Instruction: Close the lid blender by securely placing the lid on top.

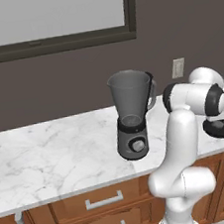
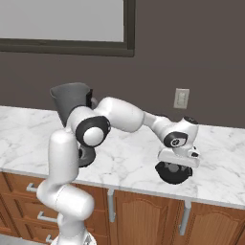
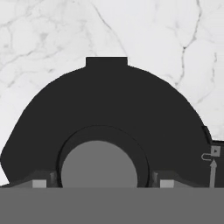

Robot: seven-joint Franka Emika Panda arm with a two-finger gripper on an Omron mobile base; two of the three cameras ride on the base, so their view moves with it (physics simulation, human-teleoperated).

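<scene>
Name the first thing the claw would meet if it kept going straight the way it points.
Most likely the lid, at its raised centre knob: the claw points straight down over it on the counter, though remaining clearance is unclear.

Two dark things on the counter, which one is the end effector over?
The lid, the flat black disc near the counter's front edge, directly under the end effector. The blender, tall with an open jar, stands apart to the left.
</scene>
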